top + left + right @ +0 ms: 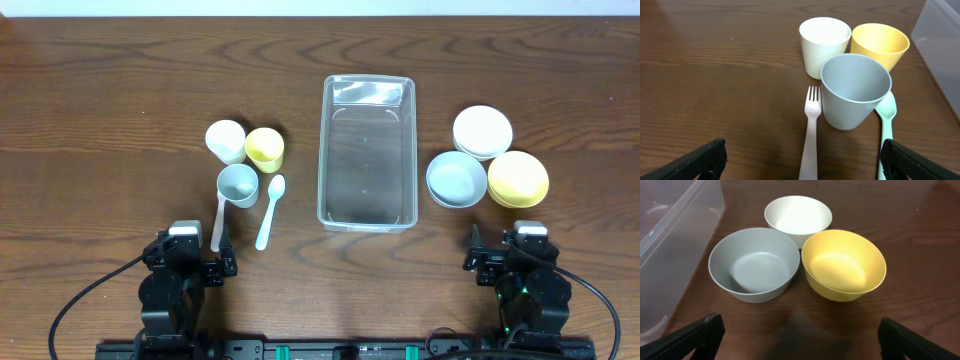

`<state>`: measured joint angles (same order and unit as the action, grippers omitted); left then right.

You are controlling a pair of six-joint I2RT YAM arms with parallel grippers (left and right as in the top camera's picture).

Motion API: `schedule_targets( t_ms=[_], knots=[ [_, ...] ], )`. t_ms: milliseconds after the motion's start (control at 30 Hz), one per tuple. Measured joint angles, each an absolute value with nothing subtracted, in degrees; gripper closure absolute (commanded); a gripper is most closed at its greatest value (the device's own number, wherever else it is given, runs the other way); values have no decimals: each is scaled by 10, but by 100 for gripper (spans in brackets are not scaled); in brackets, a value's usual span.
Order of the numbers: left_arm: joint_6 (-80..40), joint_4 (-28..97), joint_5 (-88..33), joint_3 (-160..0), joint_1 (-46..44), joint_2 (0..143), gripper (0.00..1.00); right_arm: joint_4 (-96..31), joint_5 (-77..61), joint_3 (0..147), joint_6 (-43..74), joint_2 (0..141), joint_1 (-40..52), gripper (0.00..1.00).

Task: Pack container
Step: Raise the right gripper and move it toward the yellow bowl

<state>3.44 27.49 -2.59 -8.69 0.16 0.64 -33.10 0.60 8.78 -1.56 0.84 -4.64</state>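
Note:
The clear rectangular container (367, 150) stands empty at the table's middle; its edge shows in the left wrist view (942, 45) and the right wrist view (670, 240). Left of it stand a white cup (226, 140), a yellow cup (265, 148) and a grey cup (238, 185), with a white fork (217, 222) and a pale green spoon (270, 210). Right of it sit a white bowl (482, 131), a grey bowl (457, 179) and a yellow bowl (518, 179). My left gripper (802, 165) is open and empty, just short of the fork (810, 135). My right gripper (797, 340) is open and empty, short of the bowls.
Both arms rest at the near table edge, the left arm base (175, 280) and the right arm base (525, 280). Dark wooden table (100, 120) all around.

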Motion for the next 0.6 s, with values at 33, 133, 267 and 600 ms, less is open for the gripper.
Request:
schedule_targets(
  t_ms=[33,133,267,600],
  knots=[
    [34,275,-26,-87,2,6,2,-331,6,88,-16,8,-46,1],
    [34,275,-26,-87,2,6,2,-331,6,88,-16,8,-46,1],
    [34,275,-26,-87,2,6,2,-331,6,88,-16,8,-46,1],
    [34,275,-26,-87,2,6,2,-318,-64,88,-16,8,-46,1]
  ],
)
